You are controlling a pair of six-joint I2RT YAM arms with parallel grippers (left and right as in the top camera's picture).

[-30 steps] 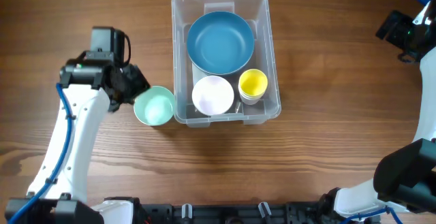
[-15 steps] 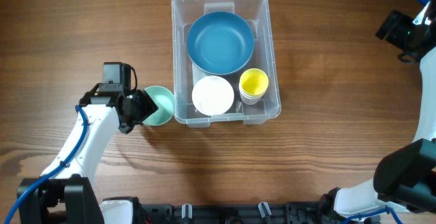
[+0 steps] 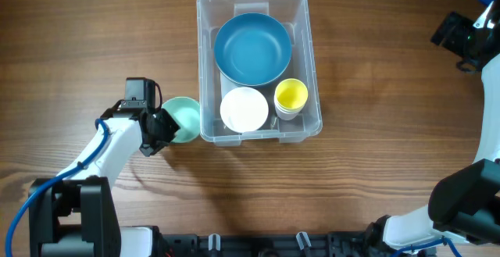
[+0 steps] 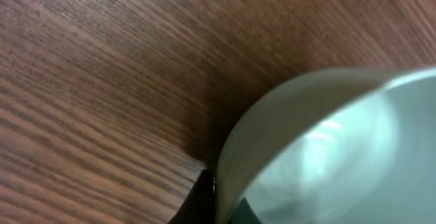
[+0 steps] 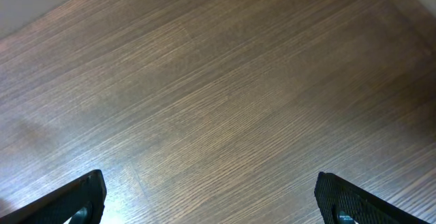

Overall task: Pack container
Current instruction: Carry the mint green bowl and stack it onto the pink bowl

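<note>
**A:** Overhead first: where does the clear, see-through plastic rectangular container (image 3: pixel 306 54) stand?

**B:** Mid-table on the brown wooden table (image 3: pixel 375 179). It holds a large blue round bowl (image 3: pixel 252 48) at its far end. A small white bowl (image 3: pixel 244 109) and a yellow cup (image 3: pixel 291 97) sit side by side at the near end. A mint-green plastic bowl (image 3: pixel 185 119) sits outside, just beside its left wall.

**A:** And the left gripper (image 3: pixel 166 124)?

**B:** Pinched onto that green bowl's left rim.

**A:** The left wrist view?

**B:** Close up, the pale green rim fills the lower right. A dark fingertip (image 4: pixel 194 200) is pressed against its outer side, with wood grain beyond.

**A:** The right wrist view?

**B:** The right gripper (image 5: pixel 211 178) hangs over wood grain, well away from the container, its jaws spread wide.
</note>
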